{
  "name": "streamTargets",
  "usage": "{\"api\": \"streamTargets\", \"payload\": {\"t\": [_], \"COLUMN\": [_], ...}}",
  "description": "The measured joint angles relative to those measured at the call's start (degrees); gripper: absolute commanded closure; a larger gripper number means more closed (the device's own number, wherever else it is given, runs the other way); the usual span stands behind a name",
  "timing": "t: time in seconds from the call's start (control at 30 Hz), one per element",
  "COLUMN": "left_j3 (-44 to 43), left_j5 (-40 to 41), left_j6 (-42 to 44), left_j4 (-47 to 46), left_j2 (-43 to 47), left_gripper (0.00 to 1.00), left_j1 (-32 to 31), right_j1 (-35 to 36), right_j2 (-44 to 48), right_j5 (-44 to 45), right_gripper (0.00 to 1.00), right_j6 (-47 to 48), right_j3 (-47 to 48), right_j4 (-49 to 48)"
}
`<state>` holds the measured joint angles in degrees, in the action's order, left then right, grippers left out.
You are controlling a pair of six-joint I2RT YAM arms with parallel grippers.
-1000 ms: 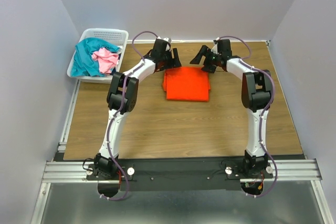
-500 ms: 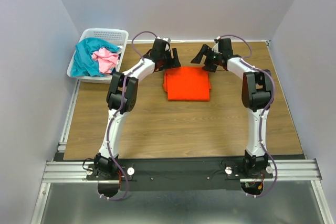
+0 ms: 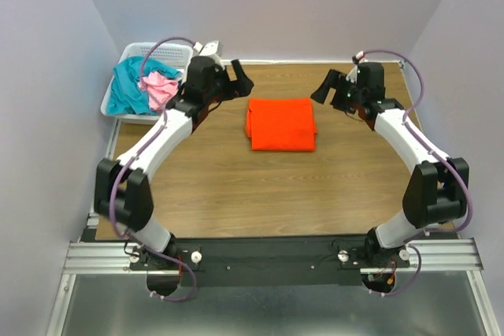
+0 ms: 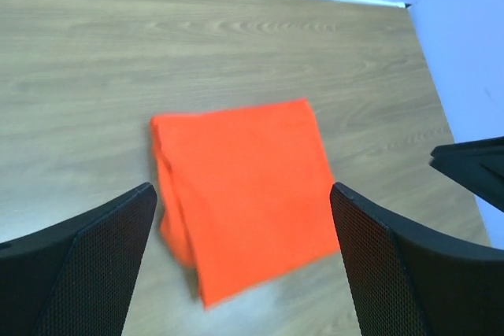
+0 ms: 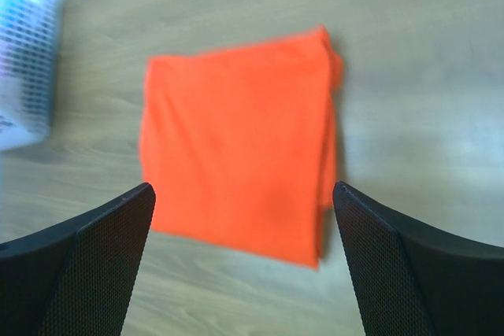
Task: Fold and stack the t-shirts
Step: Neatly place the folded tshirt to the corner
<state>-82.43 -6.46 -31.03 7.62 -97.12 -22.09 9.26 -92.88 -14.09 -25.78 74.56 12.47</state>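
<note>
We see the orange shirt (image 3: 281,123) lying flat on the wooden table (image 3: 236,186), folded into a neat rectangle, with its layered edges showing along one side. Neither arm touches it.

Our left gripper (image 3: 236,79) hangs above the table off the far left corner of the orange shirt, clear of the cloth. Its jaws are spread wide and hold nothing. In the left wrist view its two black fingers (image 4: 94,265) frame the shirt from either side.

Our right gripper (image 3: 329,88) hangs off the far right corner of the orange shirt, likewise apart from it, with its jaws wide and empty. In the right wrist view its fingers (image 5: 409,265) stand to either side of the folded cloth below.

Well to the left of the orange shirt, past the left gripper, the white basket (image 3: 179,53) sits at the far left corner of the table. The teal shirt (image 3: 126,90) lies crumpled in it and spills over the near rim. The pink shirt (image 3: 160,88) lies bunched on top of the teal one, on the side nearer the orange shirt.
</note>
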Motion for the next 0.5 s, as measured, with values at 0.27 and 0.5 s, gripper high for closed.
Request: {"api": "streamTargets", "payload": {"t": [0.27, 0.5], "left_j3": [26.29, 35.85], "left_j5": [2.78, 3.52], "left_j6": [-3.85, -5.68], "left_j4": [-5.27, -4.52], "left_j2": [13.53, 17.46], "left_gripper": [0.02, 0.02], "left_j1": [-0.55, -0.66], "right_j1": [0.0, 0.07], "right_j2": [5.2, 1.73], "right_j5": [5.22, 5.7], "right_gripper": [0.0, 0.01], "right_j6": [-0.11, -0.17], "right_j3": [-14.43, -14.82], "right_j4": [2.4, 2.49]}}
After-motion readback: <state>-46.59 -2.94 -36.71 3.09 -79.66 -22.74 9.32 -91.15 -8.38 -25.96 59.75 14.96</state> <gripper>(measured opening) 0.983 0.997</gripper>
